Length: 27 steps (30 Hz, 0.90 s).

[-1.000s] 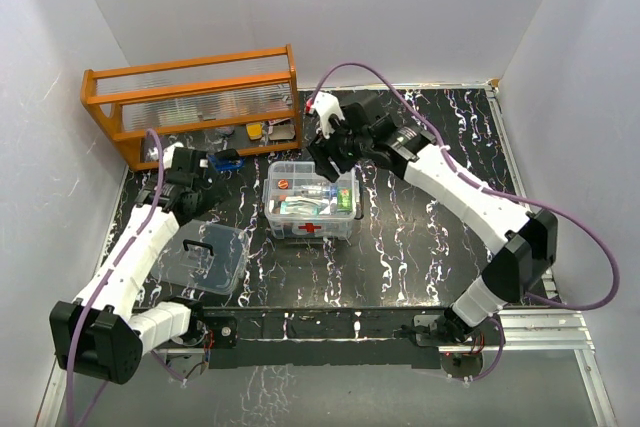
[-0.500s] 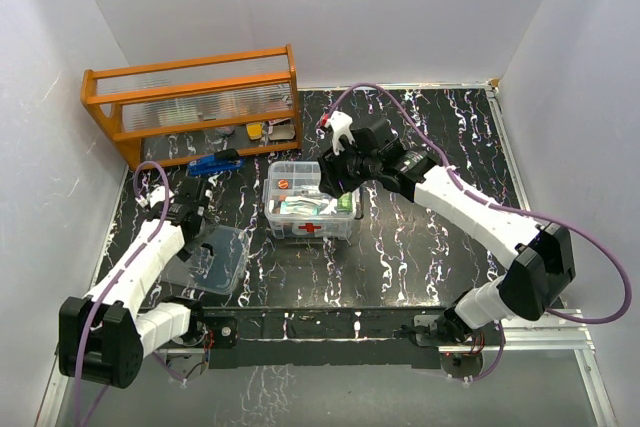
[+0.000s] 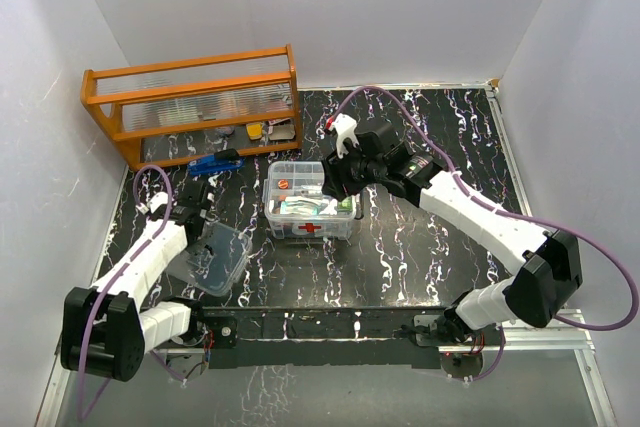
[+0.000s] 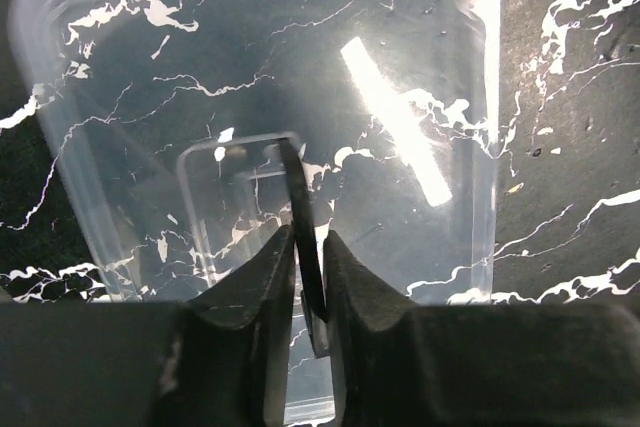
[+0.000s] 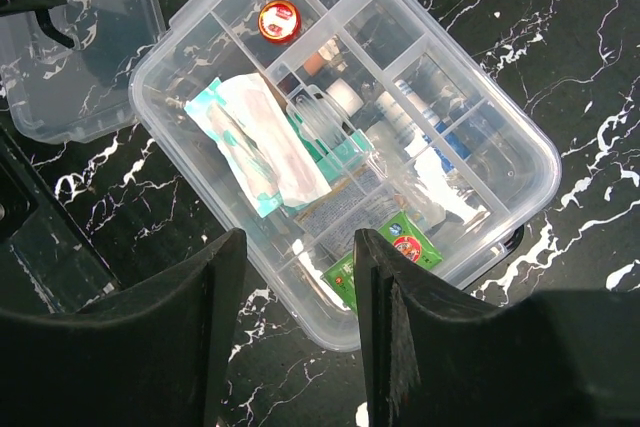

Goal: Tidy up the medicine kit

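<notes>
Plastic lid [image 3: 212, 259]: clear, at the near left of the table [image 3: 420, 247], left of the box and apart from it. In the top view it looks tilted, not flat.
Dark handle [image 4: 298, 187]: a thin strip in the middle of the lid, standing between the two left fingers.
Left pincer [image 4: 305, 252]: clamped on the dark handle, one finger pressing each side, with the lid under it.
Medicine kit box [image 3: 335, 229]: clear and open, near the middle of the table, with the red cross [image 3: 312, 228] on its near wall.
Box contents: the inside is divided into compartments. A white and teal packet [image 5: 255, 142] lies across the middle, a round red-capped thing [image 5: 280, 19] sits in a compartment at one edge, and a small green pack [image 5: 400, 237] sits at the opposite edge.
Right pincer [image 5: 298, 247]: hangs over the open box, fingers apart, with nothing between them.
Blue thing [image 3: 215, 161]: on the table just in front of the rack. I cannot tell what it is.
Orange rack [image 3: 190, 97]: wooden with ribbed clear panels, at the far left of the table by the wall.
</notes>
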Tool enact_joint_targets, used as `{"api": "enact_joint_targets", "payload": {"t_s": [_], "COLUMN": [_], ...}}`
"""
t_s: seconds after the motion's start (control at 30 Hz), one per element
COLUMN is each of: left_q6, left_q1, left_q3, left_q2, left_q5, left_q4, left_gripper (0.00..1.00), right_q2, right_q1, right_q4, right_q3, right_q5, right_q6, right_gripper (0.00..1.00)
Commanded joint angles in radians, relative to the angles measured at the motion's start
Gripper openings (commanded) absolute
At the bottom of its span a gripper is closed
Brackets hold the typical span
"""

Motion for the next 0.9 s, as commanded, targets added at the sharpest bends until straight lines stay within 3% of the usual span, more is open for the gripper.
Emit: {"api": "enact_joint_targets", "payload": {"t_s": [0.0, 0.1, 0.37, 0.53, 0.67, 0.87], "left_q6": [-0.016, -0.003, 0.082, 0.216, 0.462, 0.779], "left_q1": [0.007, 0.008, 0.009, 0.009, 0.009, 0.008], "left_q3": [0.005, 0.034, 0.189, 0.315, 0.376, 0.463], "left_q2": [-0.046, -0.078, -0.162, -0.206, -0.241, -0.247], "left_q5": [-0.014, -0.027, -0.094, -0.068, 0.088, 0.481], "left_q4": [-0.017, -0.040, -0.111, -0.136, -0.046, 0.066], "left_gripper": [0.11, 0.00, 0.00, 0.00, 0.00, 0.00], "right_q2": [-0.039, -0.043, -0.071, -0.097, -0.121, -0.155], "right_q1": [-0.001, -0.003, -0.002, -0.003, -0.003, -0.003], "right_q4": [0.061, 0.064, 0.106, 0.159, 0.219, 0.281], "right_q3": [0.004, 0.006, -0.002, -0.011, -0.026, -0.053], "right_q5": [0.011, 0.012, 0.029, 0.064, 0.132, 0.262], "right_q6": [0.000, 0.003, 0.036, 0.098, 0.193, 0.329], "right_gripper": [0.44, 0.44, 0.44, 0.46, 0.49, 0.52]}}
